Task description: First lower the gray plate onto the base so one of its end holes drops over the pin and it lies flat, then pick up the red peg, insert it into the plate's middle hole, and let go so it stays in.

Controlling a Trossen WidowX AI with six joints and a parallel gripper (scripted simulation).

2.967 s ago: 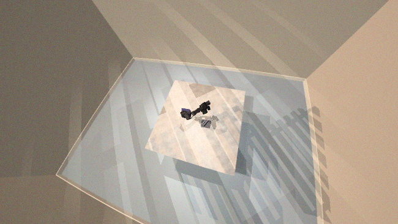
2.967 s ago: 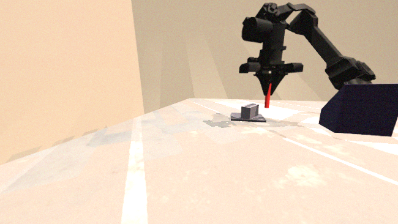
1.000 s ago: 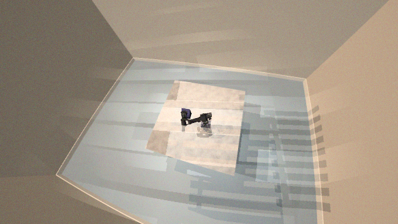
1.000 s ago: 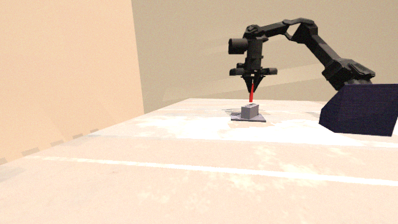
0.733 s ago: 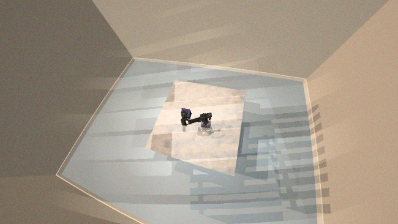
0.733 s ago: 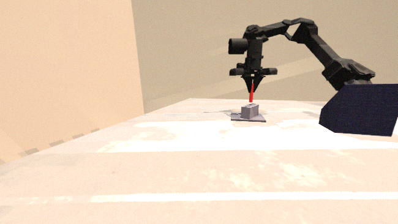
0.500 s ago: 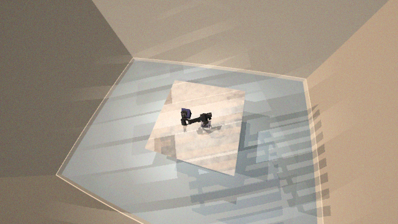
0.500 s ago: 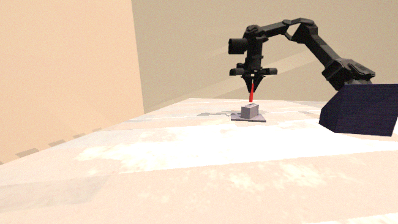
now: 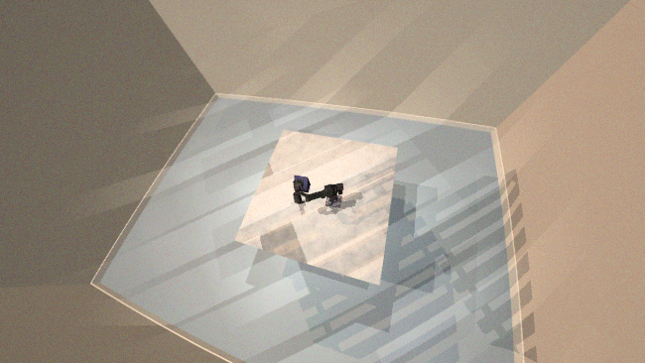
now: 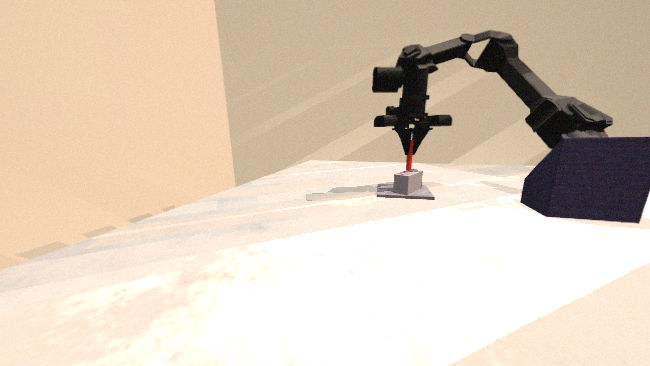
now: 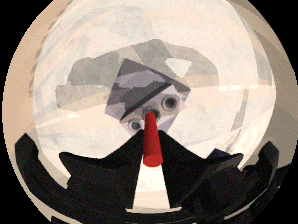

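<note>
The gray plate (image 10: 407,184) (image 11: 159,106) is a raised block with three holes in its top. It lies flat on the square base (image 10: 384,192) (image 11: 126,75). I cannot make out the pin in the end holes. My gripper (image 10: 410,151) (image 11: 150,133) is shut on the red peg (image 10: 409,162) (image 11: 153,151) and points down above the plate. The peg is nearly upright. Its lower end is at the middle hole, at the level of the plate's top. Whether the tip has entered the hole is hidden. Most of the peg stands above the plate.
The arm's dark blue mount (image 9: 302,183) (image 10: 590,180) stands to the right in the exterior view, away from the base. Striped shadows cross the pale table (image 9: 342,253). In the top view the arm partly hides the base.
</note>
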